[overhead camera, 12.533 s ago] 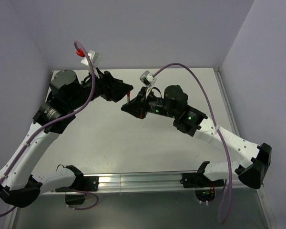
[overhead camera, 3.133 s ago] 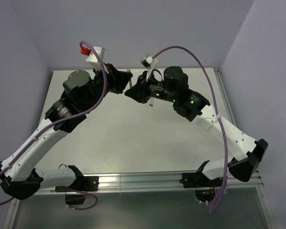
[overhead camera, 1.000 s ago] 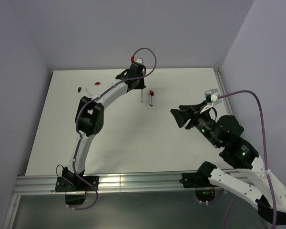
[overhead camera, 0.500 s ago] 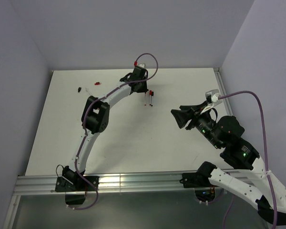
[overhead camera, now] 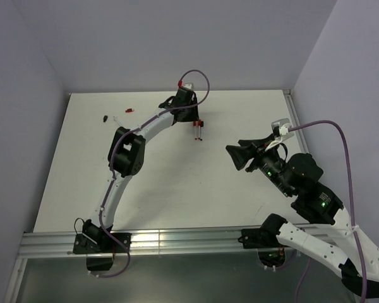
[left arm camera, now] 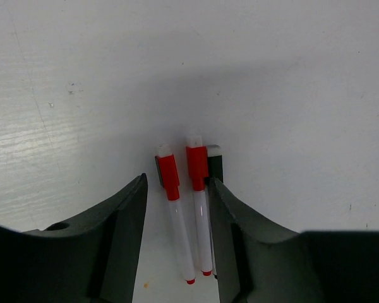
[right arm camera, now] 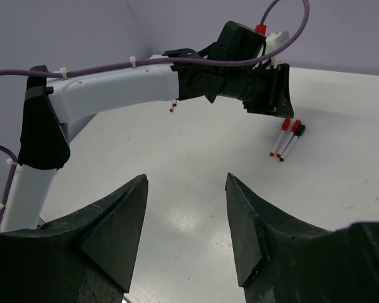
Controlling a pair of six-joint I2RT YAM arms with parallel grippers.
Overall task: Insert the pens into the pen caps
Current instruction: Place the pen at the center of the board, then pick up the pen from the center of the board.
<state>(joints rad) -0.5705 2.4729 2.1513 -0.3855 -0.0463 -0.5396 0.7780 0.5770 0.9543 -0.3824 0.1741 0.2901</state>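
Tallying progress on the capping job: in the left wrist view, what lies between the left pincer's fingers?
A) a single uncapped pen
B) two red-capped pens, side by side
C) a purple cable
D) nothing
B: two red-capped pens lie side by side between the fingers of the open left pincer.

R jaws apart; L arm [right arm camera: 114,88] near maybe 3 pens [right arm camera: 287,142].

Your matte white rectangular bench [overhead camera: 189,189] sits boxed by plain lilac walls [overhead camera: 177,44] at 9, 12 and 3 o'clock; a ribbed aluminium rail [overhead camera: 177,238] runs at 6.
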